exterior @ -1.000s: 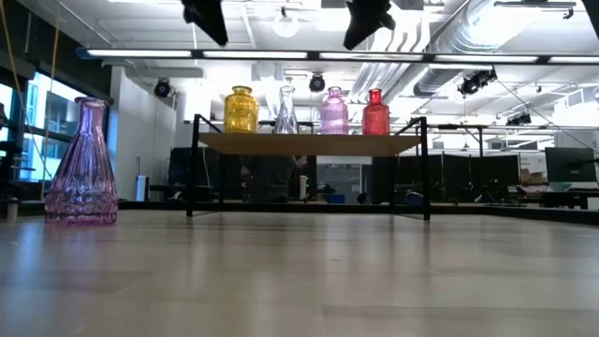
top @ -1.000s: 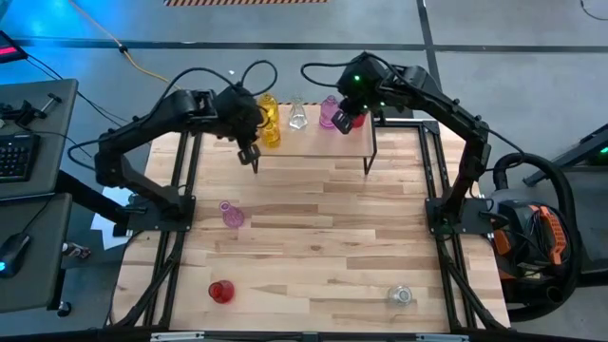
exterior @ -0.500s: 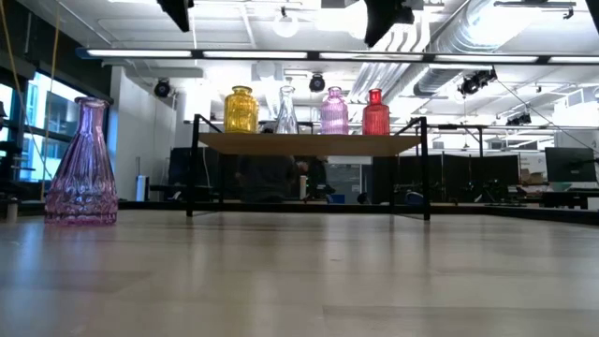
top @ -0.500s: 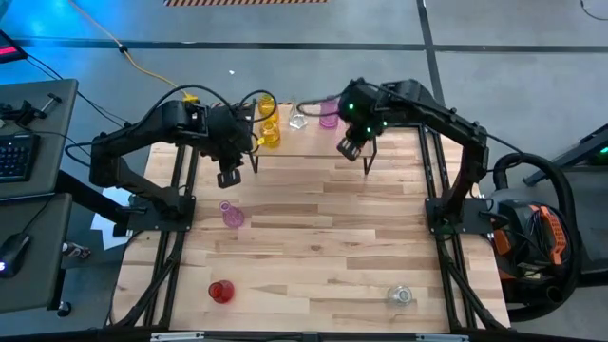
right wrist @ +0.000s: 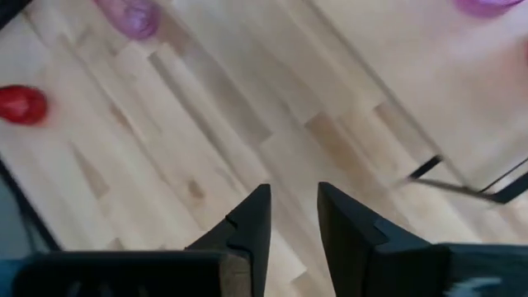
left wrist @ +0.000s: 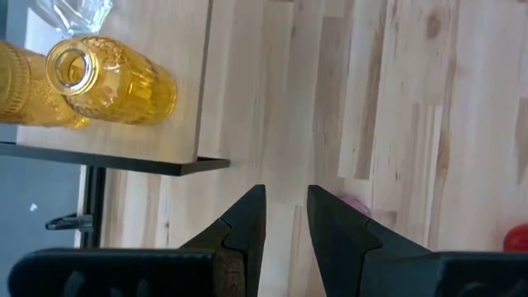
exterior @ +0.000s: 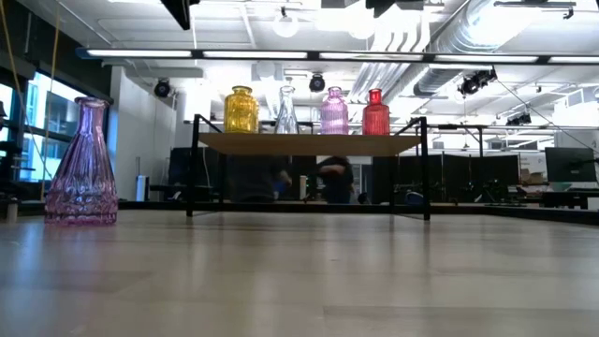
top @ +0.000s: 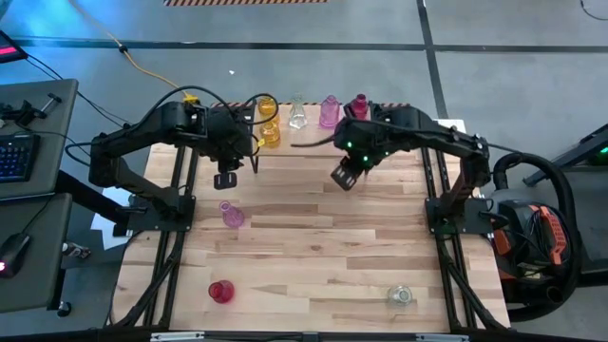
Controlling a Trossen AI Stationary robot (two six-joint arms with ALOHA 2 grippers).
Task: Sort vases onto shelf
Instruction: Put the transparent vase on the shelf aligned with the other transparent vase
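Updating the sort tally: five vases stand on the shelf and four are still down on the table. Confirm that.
The table count is wrong. Only three remain there: a pink vase, a red vase and a clear vase, as the high view shows. Five do stand on the shelf: two yellow, one clear, one pink, one red.

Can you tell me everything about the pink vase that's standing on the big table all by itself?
The pink vase is see-through pinkish-purple glass with ridges running up its sides. It has a wide rounded bottom and a long thin neck with an open mouth on top. It stands upright on the wooden table, on the left arm's side, in front of the shelf. Nothing holds it or leans on it. The left gripper hangs above the table nearby, not touching it.
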